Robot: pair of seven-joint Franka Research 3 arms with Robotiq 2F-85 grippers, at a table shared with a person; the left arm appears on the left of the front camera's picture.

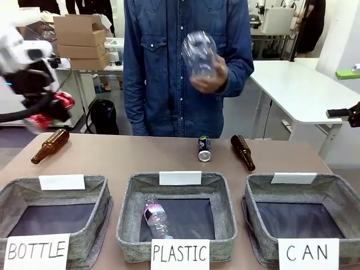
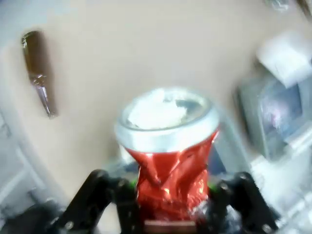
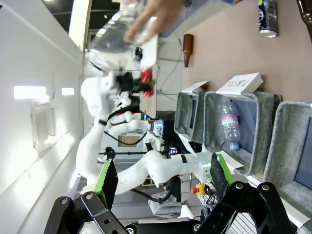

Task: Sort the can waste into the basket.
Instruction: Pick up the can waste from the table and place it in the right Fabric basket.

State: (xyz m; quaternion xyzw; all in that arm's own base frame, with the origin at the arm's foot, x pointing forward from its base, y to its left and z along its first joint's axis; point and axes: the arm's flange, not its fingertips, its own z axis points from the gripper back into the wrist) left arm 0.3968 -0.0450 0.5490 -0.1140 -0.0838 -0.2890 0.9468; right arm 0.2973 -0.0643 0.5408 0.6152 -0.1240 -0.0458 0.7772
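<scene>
My left gripper point(image 1: 50, 111) hangs high over the table's far left, blurred, shut on the crushed red can point(image 1: 61, 102). In the left wrist view the red can point(image 2: 168, 161) sits silver top outward between my black fingers point(image 2: 100, 195). The dark can point(image 1: 204, 148) lies on the table at the far middle, in front of the person, and appears as the dark can point(image 3: 267, 18) in the right wrist view. The grey CAN basket point(image 1: 336, 181) stands at the front right with nothing inside. My right gripper point(image 3: 163, 195) is open and holds nothing; it sits off the table's right edge point(image 1: 344, 114).
A person holds a clear plastic bottle point(image 1: 199, 53) above the far edge. Brown bottles lie at the far left point(image 1: 49, 146) and far right point(image 1: 243, 152). The PLASTIC basket point(image 1: 126, 214) holds a plastic bottle point(image 1: 156, 216); the BOTTLE basket point(image 1: 101, 194) stands at the left.
</scene>
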